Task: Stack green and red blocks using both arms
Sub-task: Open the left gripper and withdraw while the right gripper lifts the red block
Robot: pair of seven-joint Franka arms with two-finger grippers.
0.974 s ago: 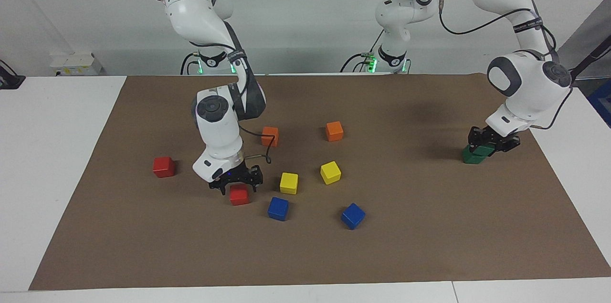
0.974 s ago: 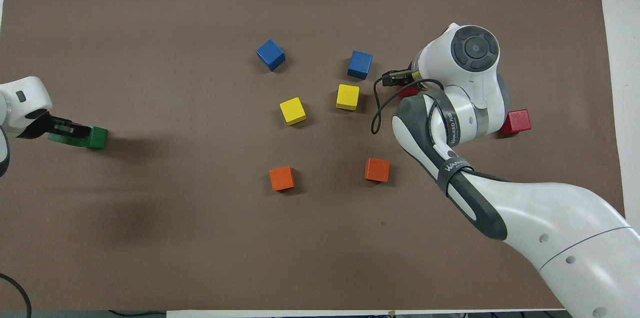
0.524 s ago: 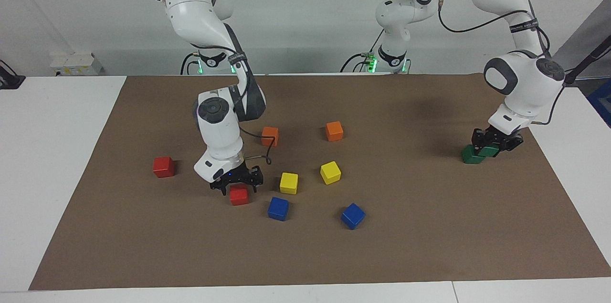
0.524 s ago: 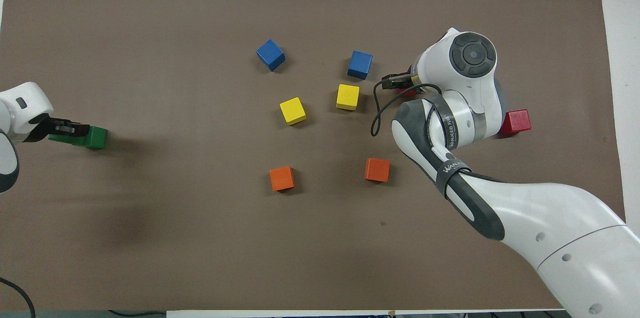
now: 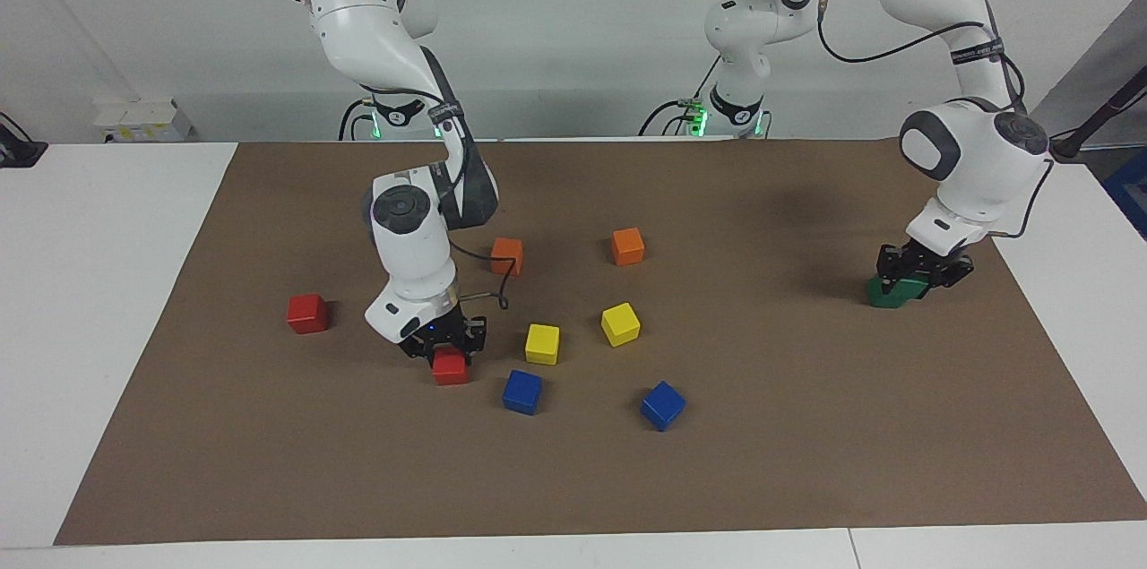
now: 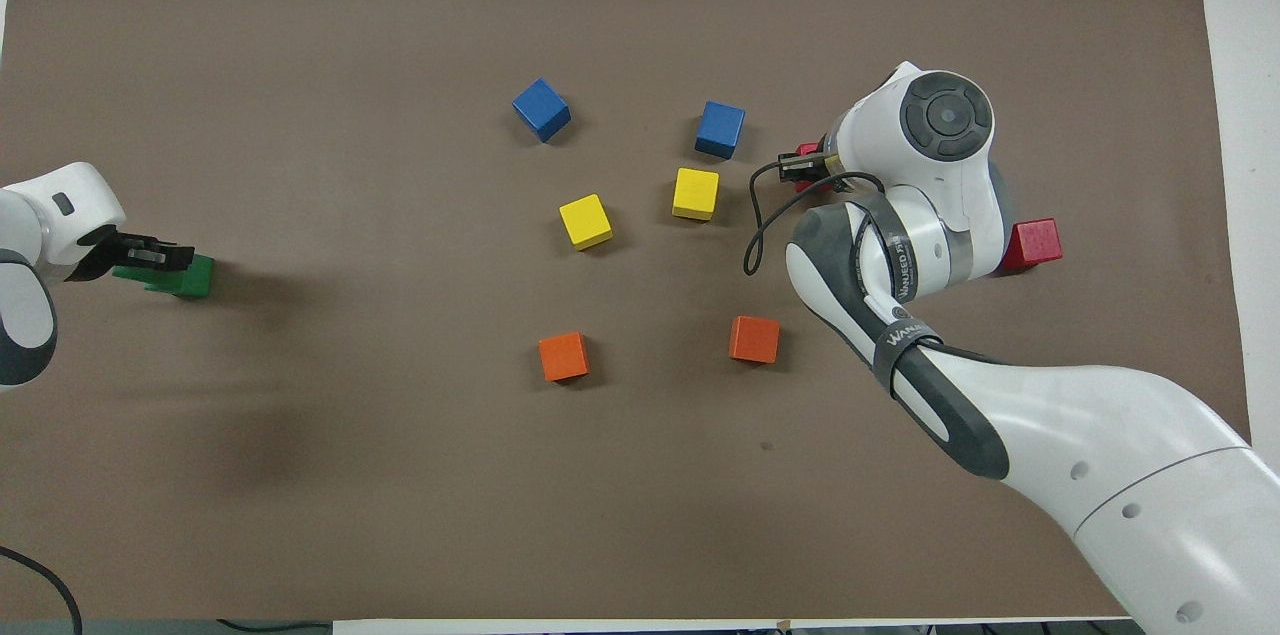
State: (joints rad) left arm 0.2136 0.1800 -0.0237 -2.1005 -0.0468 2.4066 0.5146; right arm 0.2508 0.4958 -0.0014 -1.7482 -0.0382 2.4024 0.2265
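My right gripper (image 5: 445, 347) is low on the mat, its fingers closed around a red block (image 5: 451, 369); in the overhead view the gripper (image 6: 800, 167) covers most of that block (image 6: 808, 152). A second red block (image 5: 307, 313) (image 6: 1035, 243) sits alone toward the right arm's end. My left gripper (image 5: 923, 273) is shut on a dark green block (image 5: 909, 287) that sits on or just above another green block (image 5: 885, 297) near the left arm's end. In the overhead view the green blocks (image 6: 190, 277) show beside the left gripper (image 6: 150, 257).
Two orange cubes (image 5: 507, 254) (image 5: 627, 245), two yellow cubes (image 5: 542, 343) (image 5: 620, 323) and two blue cubes (image 5: 522, 392) (image 5: 662, 405) lie mid-mat beside the right gripper. The brown mat (image 5: 806, 461) covers the white table.
My right gripper came down and its wide-open fingers closed on the red block. My left gripper shifted slightly with its green block, more squarely over the lower green block.
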